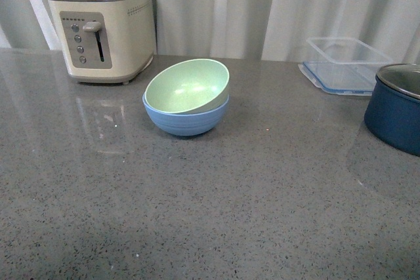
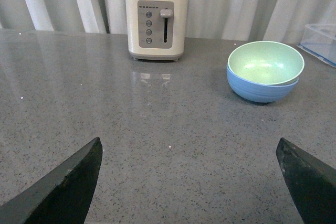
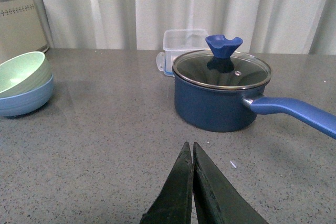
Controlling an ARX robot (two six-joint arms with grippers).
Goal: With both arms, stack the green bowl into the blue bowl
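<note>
The pale mint-green round matte bowl [image 1: 188, 86] sits tilted inside the light sky-blue round matte bowl [image 1: 186, 120] on the grey speckled bench [image 1: 216, 201], well beyond both jaws. The left jaws [image 2: 191, 182] are spread wide; the right jaws [image 3: 191, 156] are pressed together, empty.

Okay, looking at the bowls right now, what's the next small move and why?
Probably nudge the green bowl level. It already sits inside the blue bowl but tilted, one side riding high. The left gripper is open and clear of the bowls, so it looks best placed to do it.
</note>
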